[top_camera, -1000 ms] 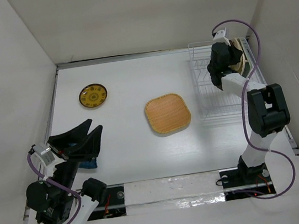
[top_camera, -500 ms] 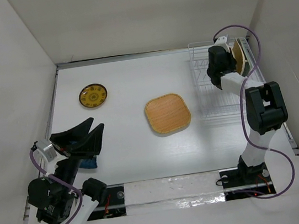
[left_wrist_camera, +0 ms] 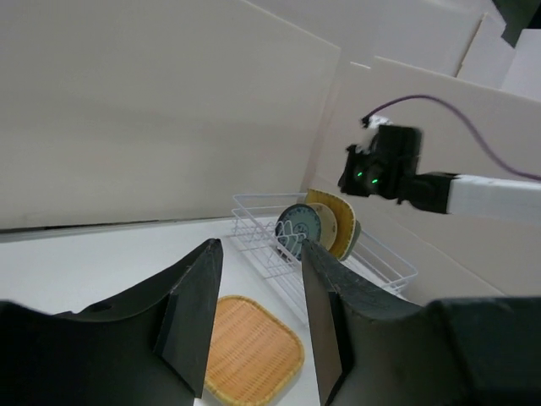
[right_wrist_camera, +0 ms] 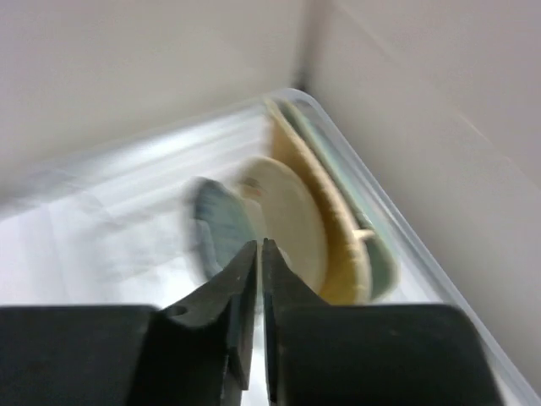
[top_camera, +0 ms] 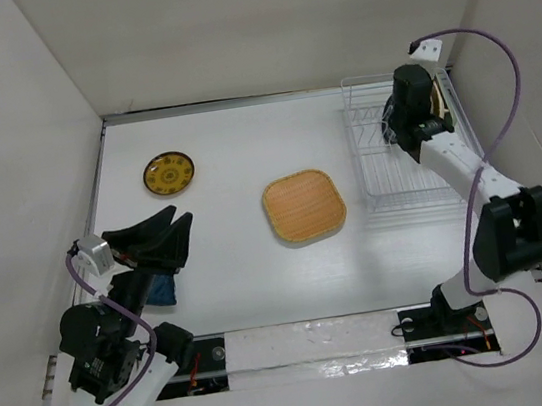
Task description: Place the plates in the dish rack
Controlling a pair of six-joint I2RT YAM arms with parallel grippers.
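Observation:
The white wire dish rack stands at the back right. In the right wrist view a teal-blue plate, a cream plate, a tan plate and a pale green plate stand upright in it. My right gripper is shut and empty just above them; it also shows in the top view. A tan rounded-square plate lies flat mid-table. A yellow dark-patterned plate lies at the back left. My left gripper is open and empty, above the table's near left.
White walls close in the table on the left, back and right. A blue object lies under my left arm near the front edge. The right arm hangs over the rack in the left wrist view.
My right gripper has risen off the plates in the rack and its wrist has swung back and right. My left gripper has shifted slightly right and away from the front edge.

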